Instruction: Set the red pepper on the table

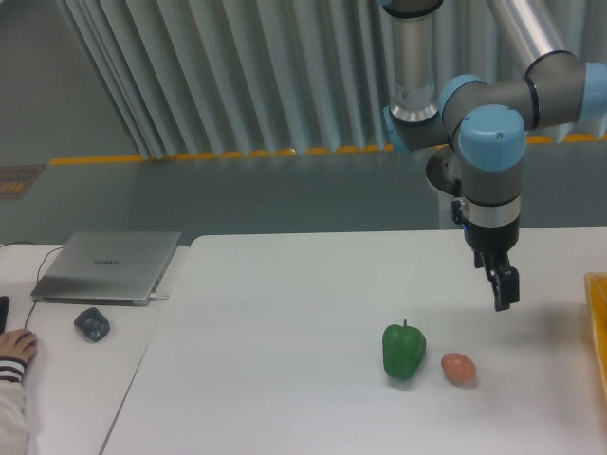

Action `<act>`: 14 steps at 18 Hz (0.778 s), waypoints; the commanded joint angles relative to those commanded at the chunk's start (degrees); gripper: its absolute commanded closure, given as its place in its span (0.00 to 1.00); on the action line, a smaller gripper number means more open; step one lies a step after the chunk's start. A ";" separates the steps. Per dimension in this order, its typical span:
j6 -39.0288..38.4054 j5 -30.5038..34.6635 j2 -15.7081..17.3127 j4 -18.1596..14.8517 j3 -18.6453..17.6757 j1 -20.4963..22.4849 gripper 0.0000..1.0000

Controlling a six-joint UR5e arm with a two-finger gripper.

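Observation:
No red pepper shows in this view. My gripper (504,300) hangs well above the white table (285,322), toward its right side, up and to the right of the green pepper (404,351). Its dark fingers point down and overlap from this angle, so the gap between them is hidden. Nothing shows between or under them.
A small orange-brown egg-shaped thing (458,368) lies just right of the green pepper. A yellow container edge (599,332) sits at the table's far right. On the lower desk at left are a laptop (109,265), a mouse (92,324) and a person's hand (14,347).

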 joint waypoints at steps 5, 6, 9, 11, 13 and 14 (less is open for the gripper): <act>0.09 -0.61 0.00 0.09 0.35 0.17 0.00; 0.09 -0.61 0.00 0.09 0.52 0.18 0.00; -0.09 -0.70 -0.09 0.53 0.53 0.09 0.00; 0.00 -0.96 0.09 0.70 -0.44 0.17 0.00; -0.61 -2.28 0.00 1.23 -0.88 0.52 0.00; -0.70 -3.15 0.09 1.58 -2.01 0.79 0.00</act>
